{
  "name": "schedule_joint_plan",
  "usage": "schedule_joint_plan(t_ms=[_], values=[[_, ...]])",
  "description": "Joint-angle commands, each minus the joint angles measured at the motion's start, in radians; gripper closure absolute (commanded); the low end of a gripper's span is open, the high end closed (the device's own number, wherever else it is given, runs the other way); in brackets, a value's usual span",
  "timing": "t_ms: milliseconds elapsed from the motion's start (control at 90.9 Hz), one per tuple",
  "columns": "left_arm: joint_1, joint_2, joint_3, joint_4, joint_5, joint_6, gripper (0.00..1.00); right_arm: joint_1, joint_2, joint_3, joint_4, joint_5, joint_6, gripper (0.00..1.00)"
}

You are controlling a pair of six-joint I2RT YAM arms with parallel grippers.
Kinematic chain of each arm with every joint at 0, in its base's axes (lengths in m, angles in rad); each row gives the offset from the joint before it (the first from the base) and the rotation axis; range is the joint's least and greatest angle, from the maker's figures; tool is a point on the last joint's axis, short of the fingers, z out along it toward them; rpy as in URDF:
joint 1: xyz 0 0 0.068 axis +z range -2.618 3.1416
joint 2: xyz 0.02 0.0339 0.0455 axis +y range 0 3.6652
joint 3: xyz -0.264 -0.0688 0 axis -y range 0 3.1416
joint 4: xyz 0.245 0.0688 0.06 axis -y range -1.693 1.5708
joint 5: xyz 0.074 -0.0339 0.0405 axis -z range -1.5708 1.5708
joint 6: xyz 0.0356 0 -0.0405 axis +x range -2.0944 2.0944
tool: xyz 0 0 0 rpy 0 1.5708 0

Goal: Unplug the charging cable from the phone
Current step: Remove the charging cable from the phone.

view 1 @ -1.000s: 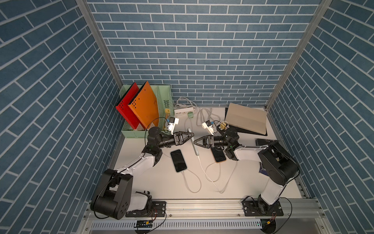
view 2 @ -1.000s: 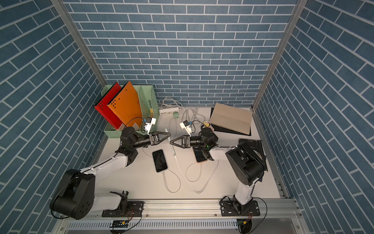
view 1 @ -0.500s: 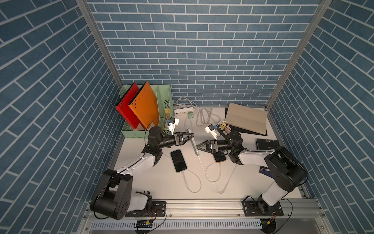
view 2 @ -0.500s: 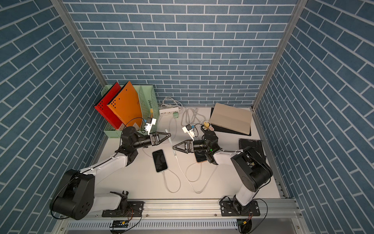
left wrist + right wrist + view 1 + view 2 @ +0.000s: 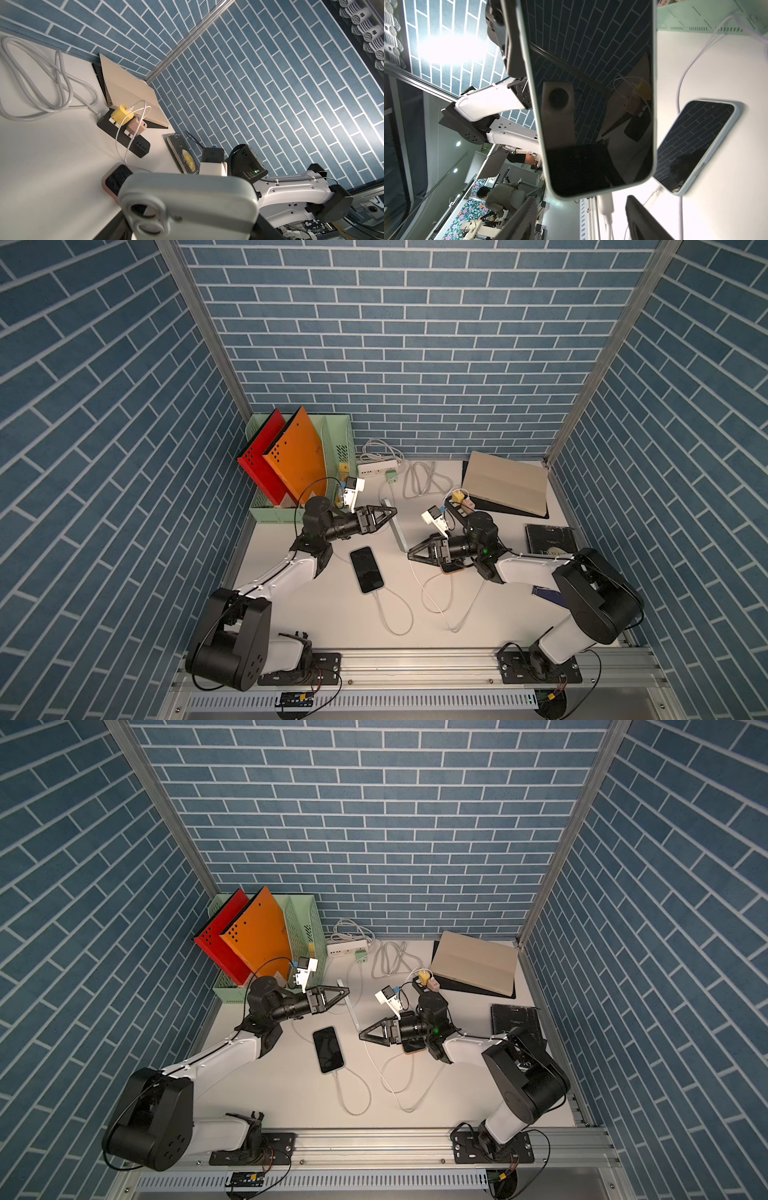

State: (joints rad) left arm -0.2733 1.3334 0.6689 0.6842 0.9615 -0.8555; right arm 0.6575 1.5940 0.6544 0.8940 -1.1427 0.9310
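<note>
A phone (image 5: 395, 526) in a pale grey-green case is held up off the table, edge-on in both top views (image 5: 350, 1006). My left gripper (image 5: 390, 512) is shut on its far end; the left wrist view shows its back and camera lenses (image 5: 187, 203). The white charging cable (image 5: 415, 574) is plugged into the near end, and its plug (image 5: 606, 204) shows under the dark screen (image 5: 591, 93). My right gripper (image 5: 410, 552) is open, with one of its fingers (image 5: 645, 220) on each side of the plug and neither touching it.
A second phone (image 5: 366, 569) lies flat with its own cable plugged in, and a pink-cased phone (image 5: 451, 571) lies under my right arm. Cable loops (image 5: 436, 601) trail across the near table. At the back stand a green file rack (image 5: 340, 448), power strips (image 5: 376, 467) and a beige notebook (image 5: 505, 483).
My right gripper has moved along the held phone toward the near side, down to its plug end. The left gripper and the phone have stayed in place.
</note>
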Motion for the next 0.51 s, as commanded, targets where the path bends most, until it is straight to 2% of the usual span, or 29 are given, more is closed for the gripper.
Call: schedule_joint_plan(t_ms=[0,154,495], values=[[0.006,-0.027,0.041,0.026,0.002,0.007,1.00,0.008,-0.006,-0.014,-0.060,0.001,-0.090,0.40],[0.008,-0.023,0.046,0.023,0.002,0.007,1.00,0.012,0.003,-0.026,-0.059,-0.004,-0.093,0.54],[0.020,-0.022,0.046,0.021,-0.001,0.008,1.00,0.013,0.009,-0.049,-0.066,-0.008,-0.097,0.77]])
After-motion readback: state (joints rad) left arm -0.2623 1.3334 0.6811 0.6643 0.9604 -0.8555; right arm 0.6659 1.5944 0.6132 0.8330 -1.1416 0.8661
